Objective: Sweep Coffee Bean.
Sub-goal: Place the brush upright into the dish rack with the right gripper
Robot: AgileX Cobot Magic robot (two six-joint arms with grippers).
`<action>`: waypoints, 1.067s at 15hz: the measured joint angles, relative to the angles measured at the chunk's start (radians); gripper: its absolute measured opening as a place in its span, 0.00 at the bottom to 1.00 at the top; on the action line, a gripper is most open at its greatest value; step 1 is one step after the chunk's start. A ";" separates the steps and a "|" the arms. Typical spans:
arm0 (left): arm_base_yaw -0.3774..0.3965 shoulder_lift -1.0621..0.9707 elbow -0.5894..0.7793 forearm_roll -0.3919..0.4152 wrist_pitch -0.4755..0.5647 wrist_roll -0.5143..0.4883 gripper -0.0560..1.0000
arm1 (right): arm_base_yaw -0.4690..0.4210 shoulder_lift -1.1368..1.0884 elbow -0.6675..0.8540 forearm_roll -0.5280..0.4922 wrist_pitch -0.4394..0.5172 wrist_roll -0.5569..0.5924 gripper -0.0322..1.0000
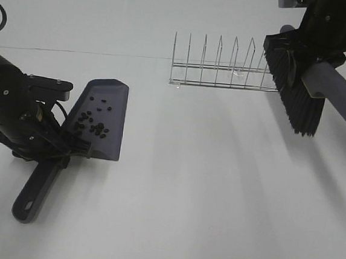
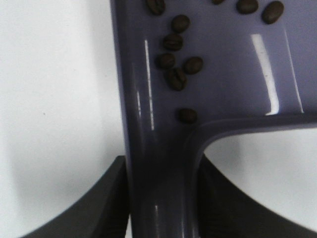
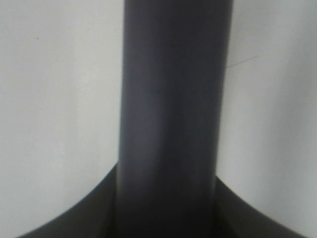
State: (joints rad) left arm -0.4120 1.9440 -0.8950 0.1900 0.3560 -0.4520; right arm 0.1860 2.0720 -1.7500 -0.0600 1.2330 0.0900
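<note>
My left claw (image 2: 163, 203) is clamped on the handle of the dustpan (image 1: 112, 115), one finger on each side of it, just behind the tray. The handle points toward the near left corner of the table (image 1: 215, 206), and the tray lies further in along the left side with its open lip turned toward the far edge. The coffee beans (image 1: 93, 121) are all inside the tray, scattered loosely over the half nearest the handle; none shows on the bare tabletop. Further back, near the middle of the far side, a wire rack (image 1: 221, 67) stands upright. Beyond its right end, my right claw (image 3: 168, 203) is closed around the broad, flat handle of the brush (image 1: 298, 95), whose black bristles point downward.
</note>
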 joint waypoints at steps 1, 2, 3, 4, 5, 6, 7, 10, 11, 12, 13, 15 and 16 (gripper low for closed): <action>0.000 0.000 0.000 0.000 0.000 0.000 0.39 | 0.000 0.022 0.000 0.000 0.000 0.000 0.31; 0.000 0.000 0.000 0.000 0.000 0.000 0.39 | 0.000 0.043 0.000 0.001 -0.001 -0.001 0.31; 0.000 0.000 0.000 0.001 0.000 0.003 0.39 | 0.000 0.063 0.000 0.000 -0.001 -0.001 0.31; 0.000 0.000 0.000 0.002 0.000 0.003 0.39 | 0.000 0.081 0.000 -0.001 -0.002 -0.001 0.31; 0.000 0.000 0.000 0.004 0.000 0.003 0.39 | 0.000 0.098 0.000 -0.001 -0.002 -0.001 0.31; 0.000 0.000 0.000 0.004 0.000 0.003 0.39 | 0.000 0.110 0.000 -0.007 -0.004 -0.001 0.31; 0.000 0.000 0.000 0.004 0.000 0.003 0.39 | 0.000 0.120 0.000 -0.018 -0.006 -0.001 0.31; -0.001 0.000 0.000 0.008 0.000 0.003 0.39 | 0.000 0.133 -0.025 -0.020 -0.006 0.009 0.31; -0.001 0.000 0.000 0.010 0.000 0.003 0.39 | 0.000 0.133 -0.049 0.002 -0.006 0.010 0.31; -0.001 0.000 0.000 0.011 0.000 0.003 0.39 | 0.000 0.133 -0.074 0.019 -0.006 0.010 0.31; -0.001 0.000 0.000 0.011 0.000 0.003 0.39 | 0.000 0.133 -0.094 0.023 -0.006 0.010 0.31; -0.001 0.000 0.000 0.011 0.000 0.004 0.39 | 0.000 0.137 -0.117 0.023 -0.007 0.010 0.31; -0.001 0.000 0.000 0.011 0.000 0.004 0.39 | 0.000 0.142 -0.125 0.021 -0.005 0.010 0.31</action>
State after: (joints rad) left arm -0.4130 1.9440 -0.8950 0.2010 0.3560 -0.4480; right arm 0.1860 2.2140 -1.8750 -0.0390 1.2280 0.1000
